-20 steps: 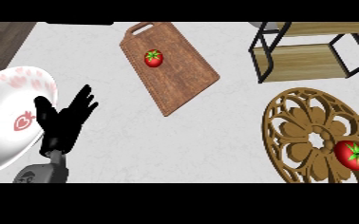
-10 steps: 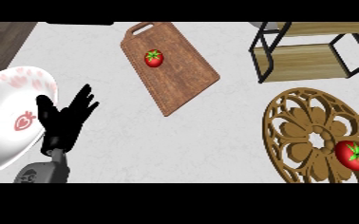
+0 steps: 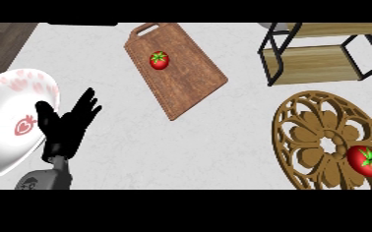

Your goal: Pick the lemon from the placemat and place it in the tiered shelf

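Nothing has moved: our black left hand point(image 3: 67, 128) still rests, fingers spread, at the rim of the white patterned plate point(image 3: 18, 101).

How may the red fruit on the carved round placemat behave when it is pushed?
The red fruit looks round and smooth, so it would probably roll. The placemat has open carving, which may catch it.

counter point(image 3: 218, 142): pale grey, marbled | top-left strip point(image 3: 15, 32): dark wood, maybe floor
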`<control>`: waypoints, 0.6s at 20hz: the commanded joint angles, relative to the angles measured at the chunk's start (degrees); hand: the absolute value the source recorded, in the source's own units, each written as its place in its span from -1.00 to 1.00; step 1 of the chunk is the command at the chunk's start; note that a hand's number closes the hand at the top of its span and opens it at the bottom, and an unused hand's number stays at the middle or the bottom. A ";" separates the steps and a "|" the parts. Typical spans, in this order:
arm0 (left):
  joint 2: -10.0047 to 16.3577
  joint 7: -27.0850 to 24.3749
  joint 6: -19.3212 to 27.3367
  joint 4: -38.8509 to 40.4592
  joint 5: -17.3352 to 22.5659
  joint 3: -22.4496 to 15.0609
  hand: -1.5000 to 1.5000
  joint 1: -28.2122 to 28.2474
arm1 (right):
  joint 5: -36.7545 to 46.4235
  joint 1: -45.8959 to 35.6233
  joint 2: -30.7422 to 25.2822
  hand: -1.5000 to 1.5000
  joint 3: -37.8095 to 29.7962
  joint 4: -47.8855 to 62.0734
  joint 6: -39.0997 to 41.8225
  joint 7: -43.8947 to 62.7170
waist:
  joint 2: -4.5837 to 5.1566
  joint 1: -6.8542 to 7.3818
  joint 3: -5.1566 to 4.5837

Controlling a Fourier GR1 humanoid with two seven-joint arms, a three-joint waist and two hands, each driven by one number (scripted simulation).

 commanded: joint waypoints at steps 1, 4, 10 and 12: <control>-0.25 1.88 0.10 3.49 -0.65 -0.23 0.00 0.47 | 1.19 -1.55 1.09 1.00 -0.23 2.34 -1.30 -1.66 | 0.14 -0.64 -0.41; -0.96 2.78 1.07 1.76 -1.38 -0.99 0.00 0.46 | 4.73 -1.32 1.49 1.00 2.63 3.98 -1.66 -3.81 | 0.25 -0.28 -0.40; -0.08 2.26 -0.79 1.72 -0.69 -0.67 0.00 1.83 | -2.53 -5.19 0.65 -1.00 -7.03 9.69 -3.83 2.00 | 0.23 -0.34 -0.39; -0.54 3.08 0.45 2.34 -1.09 -0.52 0.00 -1.00 | -3.74 -6.42 1.18 -1.00 -8.79 11.51 -4.99 2.25 | 0.47 -0.15 -0.37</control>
